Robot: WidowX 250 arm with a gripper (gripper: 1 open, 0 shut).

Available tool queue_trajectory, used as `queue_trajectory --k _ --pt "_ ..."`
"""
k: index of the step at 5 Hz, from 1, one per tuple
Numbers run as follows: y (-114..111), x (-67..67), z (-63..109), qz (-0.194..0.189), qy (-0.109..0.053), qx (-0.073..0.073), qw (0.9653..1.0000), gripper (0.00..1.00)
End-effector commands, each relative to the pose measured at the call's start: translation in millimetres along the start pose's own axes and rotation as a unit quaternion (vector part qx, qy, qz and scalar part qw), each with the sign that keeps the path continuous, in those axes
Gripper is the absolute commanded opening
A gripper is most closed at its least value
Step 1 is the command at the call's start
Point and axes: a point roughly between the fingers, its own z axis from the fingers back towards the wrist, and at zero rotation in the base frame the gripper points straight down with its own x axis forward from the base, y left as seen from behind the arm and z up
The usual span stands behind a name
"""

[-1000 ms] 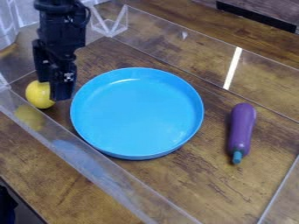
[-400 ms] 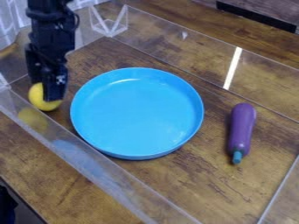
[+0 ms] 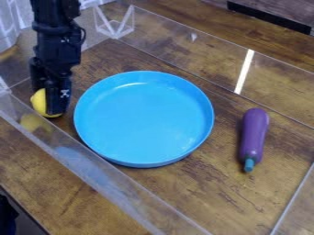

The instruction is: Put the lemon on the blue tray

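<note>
On the wooden desk (image 3: 172, 195), left of the blue tray (image 3: 143, 119), the jaws (image 3: 54, 103) straddle the lemon (image 3: 47, 103); whether they grip it cannot be told.

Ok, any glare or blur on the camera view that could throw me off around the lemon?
Camera view: yellow reflection in the clear barrier beside the lemon; dark gripper against it, fingertip detail soft; pale sheen on the barrier; bright streak on the table, upper right.

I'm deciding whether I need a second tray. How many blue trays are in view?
1. The blue tray lies on the wooden table, between the lemon and the eggplant.
</note>
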Motion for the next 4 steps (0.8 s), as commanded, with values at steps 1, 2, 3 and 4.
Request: queue_trajectory --k 1,2,3,4 --pt "9.3 1.5 9.5 0.007 -0.013 0.015 0.9998 0.0" --pt "8.5 2.7 9.5 0.005 -0.012 0.016 0.9998 0.0" --pt "7.8 3.9 9.3 0.002 -0.01 0.017 0.9998 0.0" --pt "7.1 5.1 9.1 0.0 -0.009 0.019 0.9998 0.0"
